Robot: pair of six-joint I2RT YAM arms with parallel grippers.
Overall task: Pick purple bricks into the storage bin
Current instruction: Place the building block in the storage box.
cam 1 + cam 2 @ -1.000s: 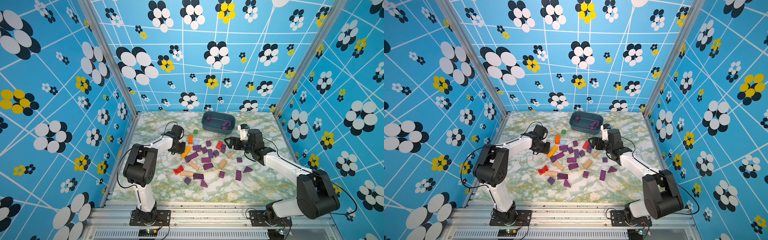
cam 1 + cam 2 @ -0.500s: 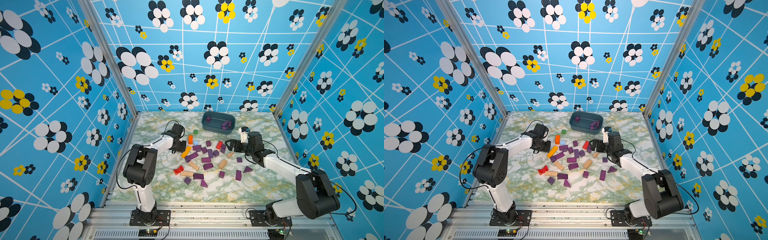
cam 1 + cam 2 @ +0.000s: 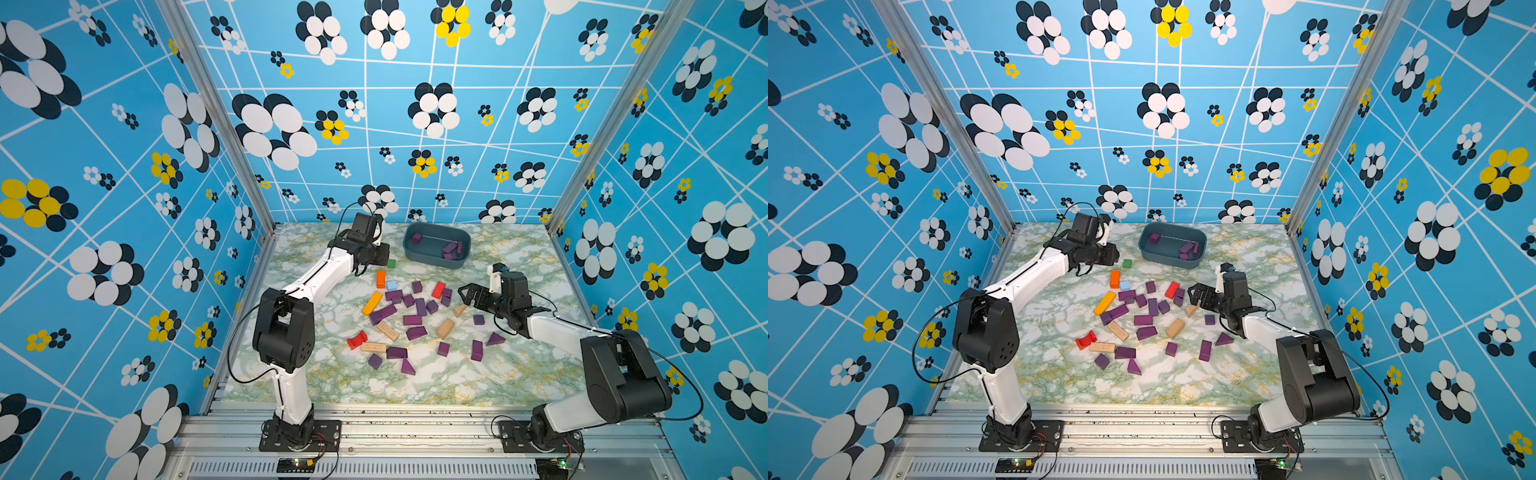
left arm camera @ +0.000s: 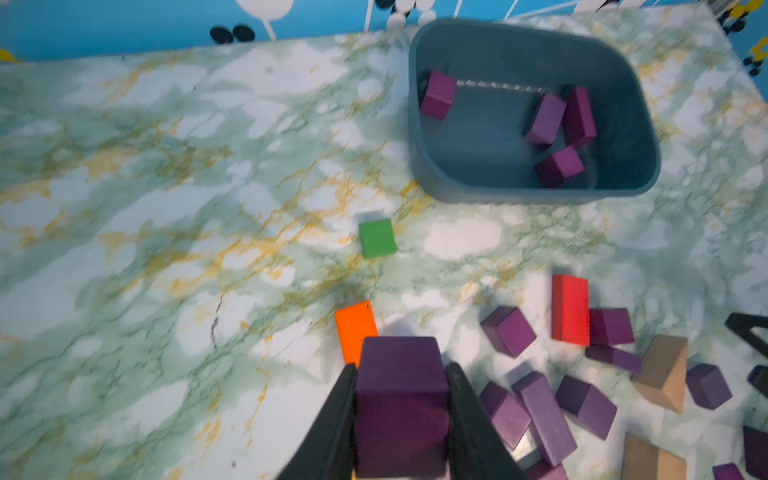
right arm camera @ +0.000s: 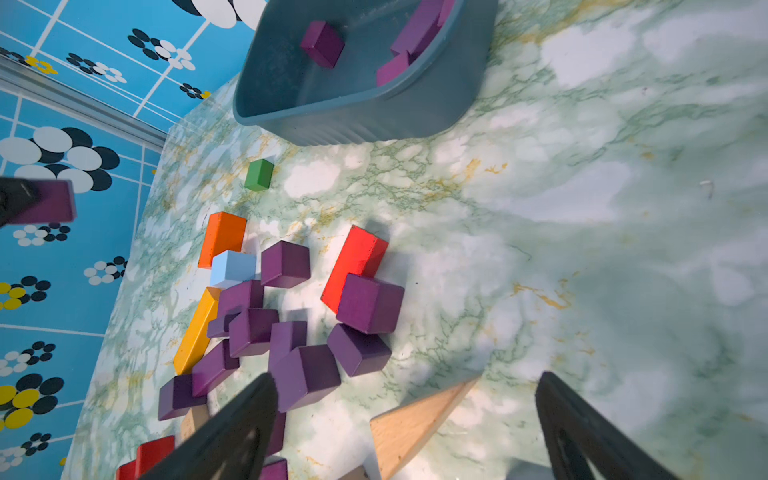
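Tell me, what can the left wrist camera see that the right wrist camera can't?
Only the left wrist view shows the whole storage bin, with four purple bricks inside. Only the right wrist view shows a notched red block. Both show the green block, the orange block and the held purple brick in the left pincer.

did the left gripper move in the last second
Yes: the left gripper, shut on a purple brick, has shifted toward the storage bin, ending nearer the green block.
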